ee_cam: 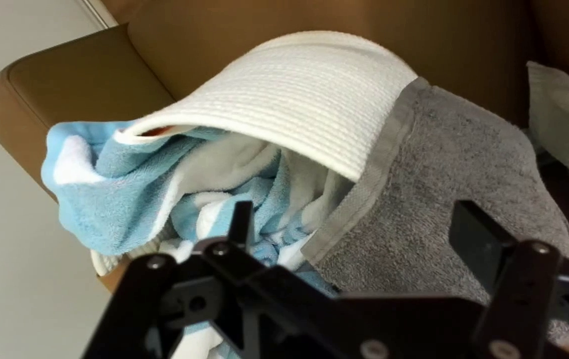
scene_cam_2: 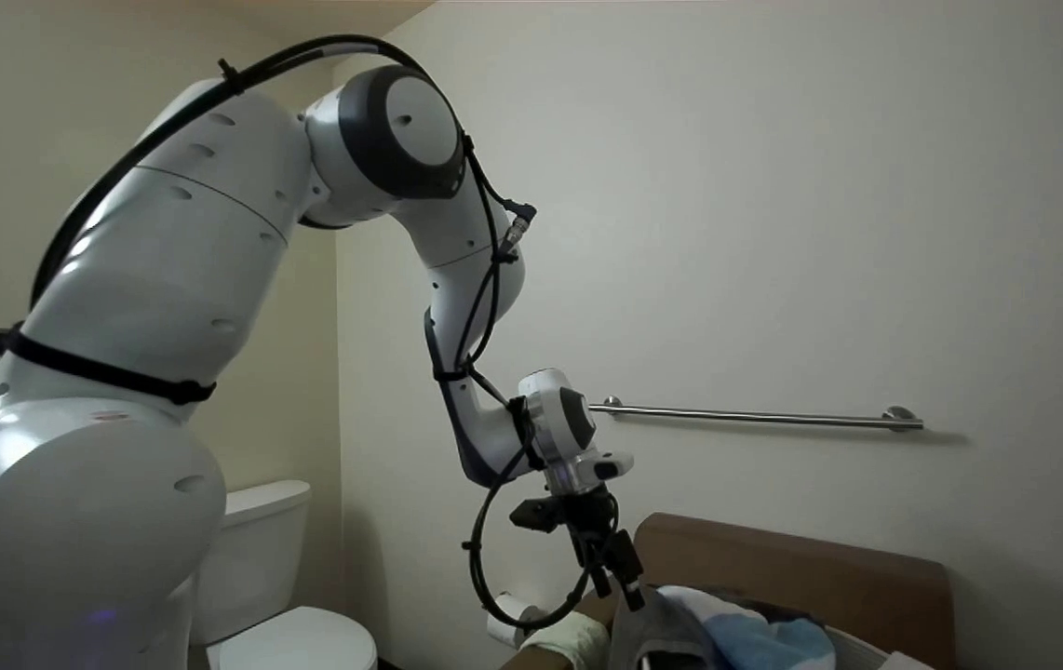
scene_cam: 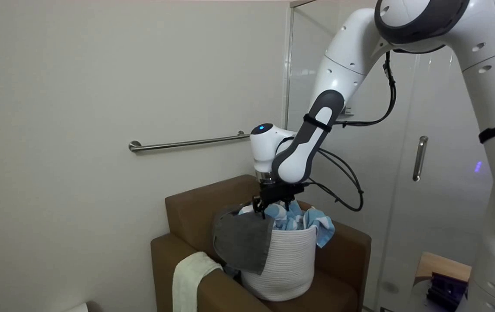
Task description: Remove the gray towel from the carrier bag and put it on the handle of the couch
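The gray towel (scene_cam: 243, 240) hangs over the rim of the white carrier bag (scene_cam: 291, 264), partly down its outside. The towel also shows in the wrist view (ee_cam: 414, 199), beside the bag's ribbed wall (ee_cam: 314, 94); its corner (scene_cam_2: 657, 633) shows in an exterior view. The bag stands on the seat of the brown couch (scene_cam: 204, 212). One padded handle of the couch (scene_cam: 232, 290) bears a cream cloth; the other handle (scene_cam: 351, 242) is behind the bag. My gripper (scene_cam: 275, 211) is open above the bag's mouth. In the wrist view its fingers (ee_cam: 354, 222) stand apart over the towel's edge, holding nothing.
Light blue and white cloths (ee_cam: 115, 194) fill the bag and hang over its rim. The cream cloth (scene_cam: 193, 277) drapes over the armrest. A metal grab bar (scene_cam: 191, 143) is on the wall. A glass shower door (scene_cam: 438, 130) and a toilet (scene_cam_2: 294, 642) stand nearby.
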